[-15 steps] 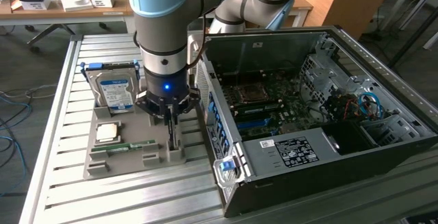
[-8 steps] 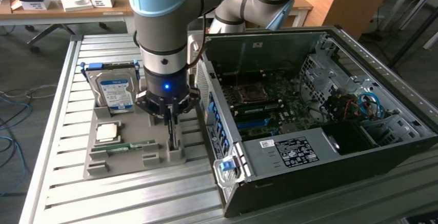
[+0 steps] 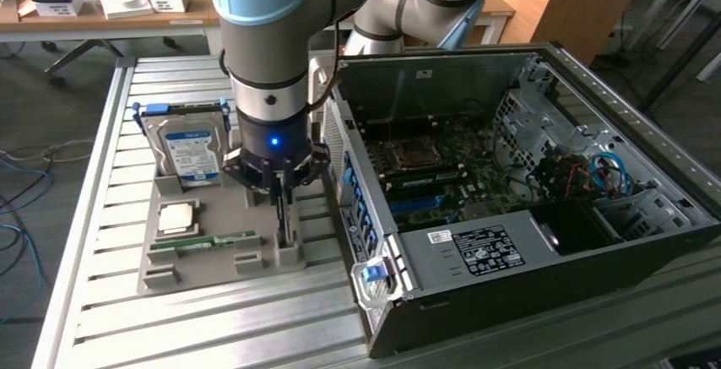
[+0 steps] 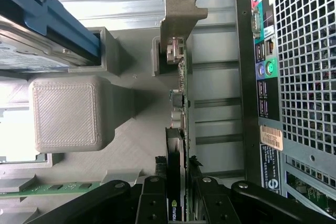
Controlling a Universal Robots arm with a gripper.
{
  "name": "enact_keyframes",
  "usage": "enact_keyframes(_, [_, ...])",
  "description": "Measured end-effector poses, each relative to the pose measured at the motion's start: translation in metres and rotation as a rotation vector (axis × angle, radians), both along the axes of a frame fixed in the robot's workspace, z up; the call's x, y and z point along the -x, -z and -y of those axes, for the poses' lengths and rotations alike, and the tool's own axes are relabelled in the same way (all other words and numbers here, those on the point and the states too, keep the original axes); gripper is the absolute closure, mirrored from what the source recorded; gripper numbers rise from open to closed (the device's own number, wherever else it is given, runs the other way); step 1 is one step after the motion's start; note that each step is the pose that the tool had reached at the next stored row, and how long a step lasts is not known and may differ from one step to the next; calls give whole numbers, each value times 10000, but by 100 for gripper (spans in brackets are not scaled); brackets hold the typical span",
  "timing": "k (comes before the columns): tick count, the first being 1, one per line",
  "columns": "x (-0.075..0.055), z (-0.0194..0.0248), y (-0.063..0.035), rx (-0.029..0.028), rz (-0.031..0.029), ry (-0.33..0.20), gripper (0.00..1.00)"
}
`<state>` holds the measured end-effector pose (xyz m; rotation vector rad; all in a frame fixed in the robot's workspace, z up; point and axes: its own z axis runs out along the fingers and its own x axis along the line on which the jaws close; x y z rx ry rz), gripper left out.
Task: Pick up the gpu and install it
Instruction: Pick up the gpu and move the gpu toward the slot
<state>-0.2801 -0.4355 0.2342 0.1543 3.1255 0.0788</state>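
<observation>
gpu [image 4: 179, 129] between hard drive [image 4: 31, 35] and case [image 4: 299, 77]

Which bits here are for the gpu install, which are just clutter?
Job: gpu, gripper closed on it, open PC case, tray.
Lying about: hard drive, memory stick, square chip, boxes on back desk.

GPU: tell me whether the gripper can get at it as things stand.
Probably yes. The gripper hangs right at the gpu, which stands on edge in the grey holder, with nothing between them. The hard drive and the case stand apart from it on either side.
</observation>
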Motion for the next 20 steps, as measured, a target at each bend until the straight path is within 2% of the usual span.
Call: enact_keyframes(20, [0,0,-99,1,-2,0,73])
